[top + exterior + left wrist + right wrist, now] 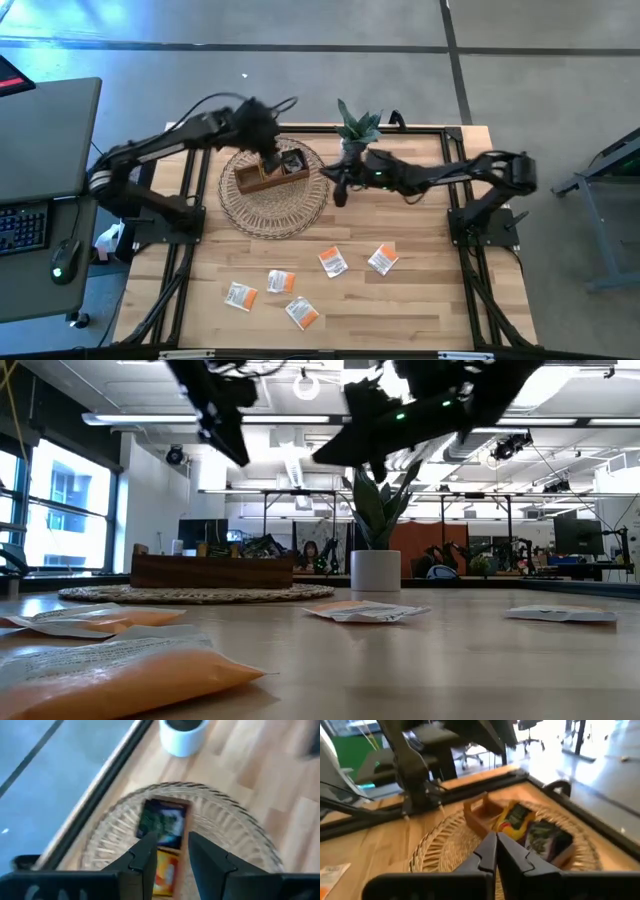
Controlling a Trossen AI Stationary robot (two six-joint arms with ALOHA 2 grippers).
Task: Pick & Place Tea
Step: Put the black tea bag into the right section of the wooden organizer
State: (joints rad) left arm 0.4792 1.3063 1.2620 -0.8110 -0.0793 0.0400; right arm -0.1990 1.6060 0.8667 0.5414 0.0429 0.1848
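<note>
Lying on the pale wooden table [420, 300], five orange-and-white sachets [332, 262] sit well apart from both grippers. The brown wooden tray [272, 175] on the round woven mat [285, 215] holds dark and orange sachets [547, 839]. Left gripper [170, 851] hovers above it, parted, empty; right gripper [496, 847], closed and empty, hangs beside.

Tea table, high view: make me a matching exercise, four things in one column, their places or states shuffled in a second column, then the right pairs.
Things:
1. brown wooden divided tray
2. small green plant in a white pot
3. orange-and-white tea sachets
4. right gripper

Places or states:
A. lying loose on the bare wooden table's near half
B. shut, empty, above the edge of the round woven straw mat
C. standing by the table's far edge
D. resting on the woven mat, sachets inside

Pairs: 1-D, 2-C, 3-A, 4-B
</note>
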